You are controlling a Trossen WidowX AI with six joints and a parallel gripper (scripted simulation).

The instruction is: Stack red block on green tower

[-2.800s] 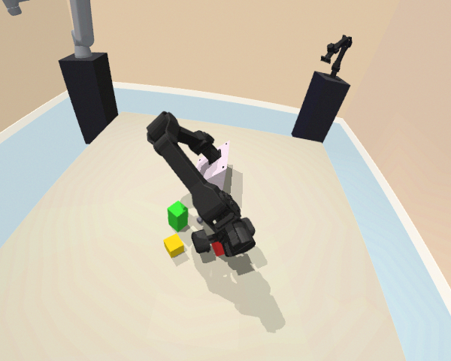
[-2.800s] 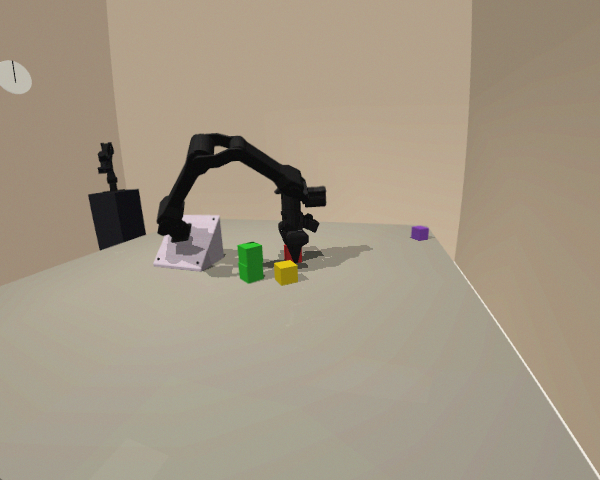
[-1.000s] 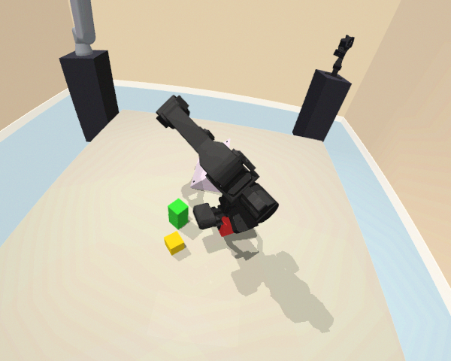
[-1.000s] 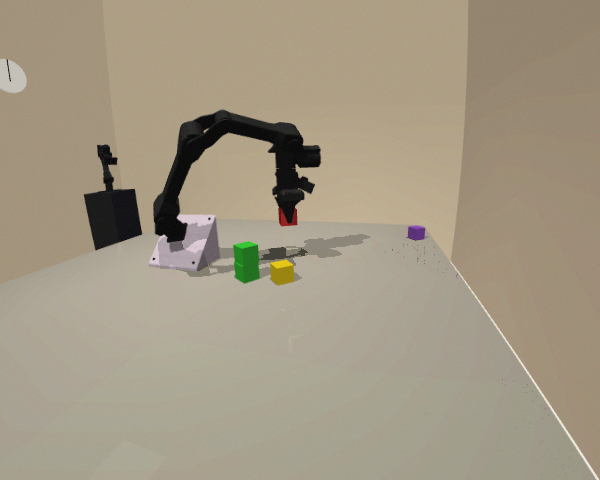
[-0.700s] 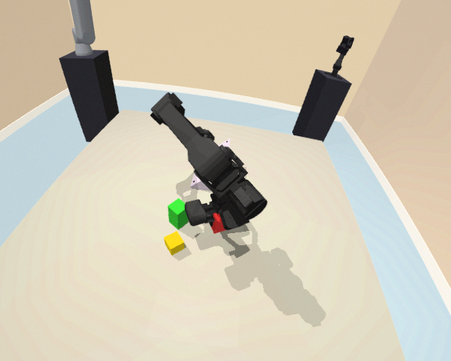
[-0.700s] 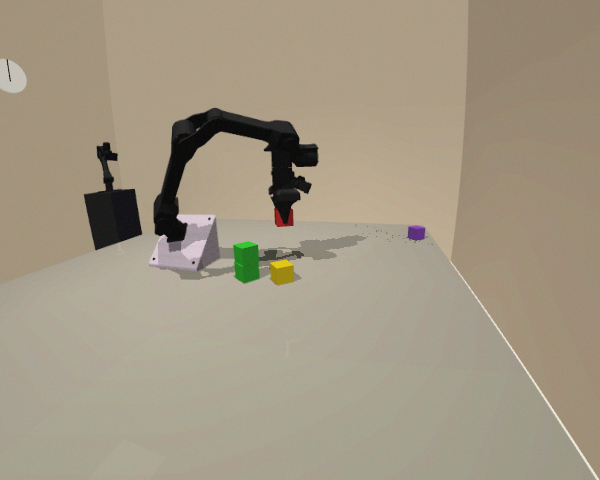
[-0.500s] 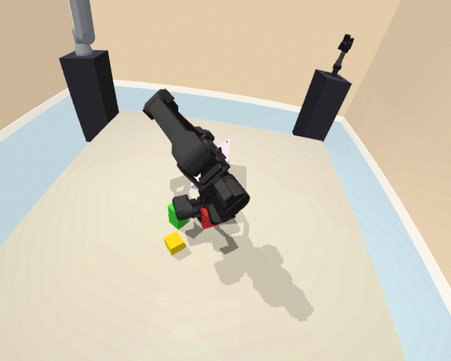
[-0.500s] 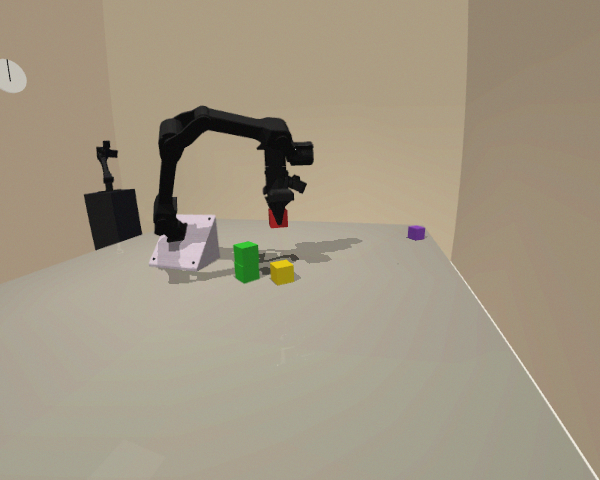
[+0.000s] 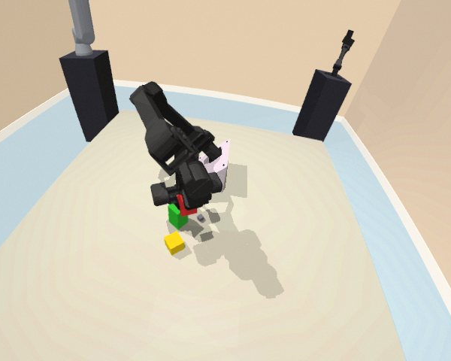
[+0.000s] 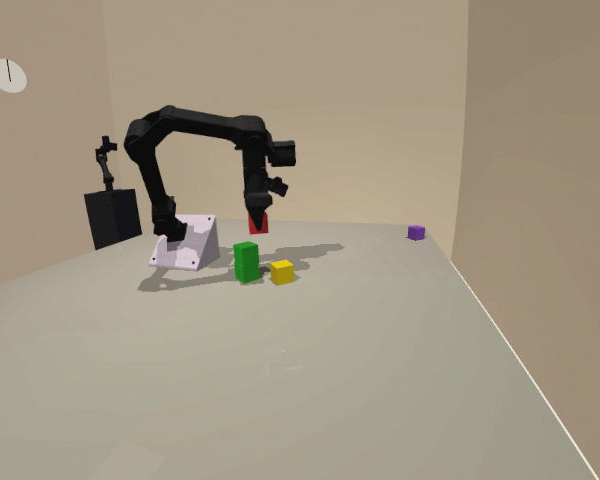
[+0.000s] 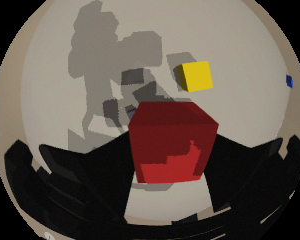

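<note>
- My gripper (image 10: 257,219) points straight down, fingers clamped on the red block (image 10: 258,224); the dark finger tips sit against its two opposite sides
- Red block is off the table, held in the air; in the exterior view it hangs higher than the green tower's top and a little to the right of it on screen, with a gap between them
- In the top view the red block (image 9: 186,208) peeks out from under the wrist, its edge overlapping the green tower (image 9: 177,216) from this angle; I cannot tell from here alone whether it is centred over the tower
- Wrist view: red block (image 11: 170,142) fills the middle of the frame between the two dark fingers; I do not see the tower here
- Green tower (image 10: 246,261) stands upright on the table, two green cubes one on the other, near the arm's pale wedge-shaped base (image 10: 186,249)
- Yellow block (image 10: 281,271) sits on the table just beside the tower, apart from it; also seen in the wrist view (image 11: 194,75) above and right of the red block
- Small purple block (image 10: 416,232) lies well apart, by the far right edge of the table
- Two black pedestals (image 9: 89,93) at the far corners; the right one (image 9: 321,104) carries a small black robot arm
</note>
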